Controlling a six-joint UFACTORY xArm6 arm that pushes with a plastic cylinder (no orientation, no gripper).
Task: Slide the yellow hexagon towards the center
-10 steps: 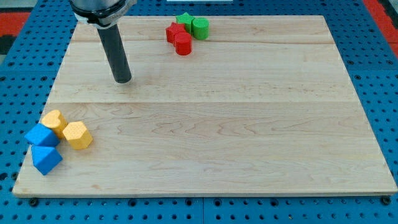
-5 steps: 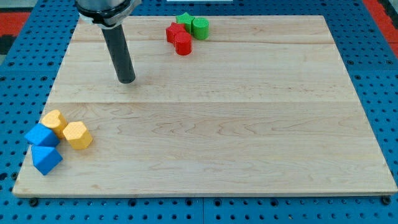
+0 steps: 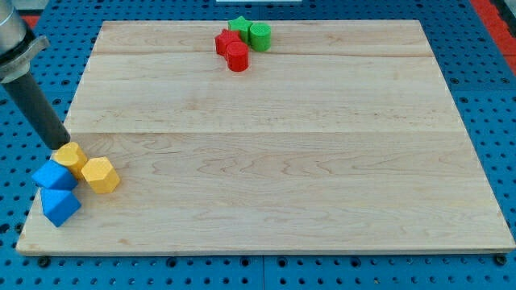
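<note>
Our work surface (image 3: 266,145) is a pale wooden board made of lengthwise planks with visible grain, lying on a blue perforated base plate (image 3: 492,89) that frames it on all sides; a small patch of red shows at the view's top right corner, and no brand, label or writing can be read anywhere. Taking the yellow hexagon (image 3: 100,175) as our landmark, it sits near the board's lower left corner, far from the board's centre. Touching it on the upper left is a second yellow block (image 3: 71,156) of rounded, heart-like outline. To the hexagon's left lies a blue block (image 3: 54,176), and just below that a second blue block (image 3: 60,205), both angular; the exact shapes we cannot tell. Our tool is a plain dark rod entering from the view's upper left, with no jaws to spread or press together, so it pinches nothing; my tip (image 3: 60,145) rests at the board's left edge, up and to the left of the hexagon, just beside the rounded yellow block. Far up and to the right of the hexagon, near the board's top edge, cluster a red block (image 3: 225,41), a red cylinder (image 3: 237,57), a green star (image 3: 239,26) and a green cylinder (image 3: 260,35).
</note>
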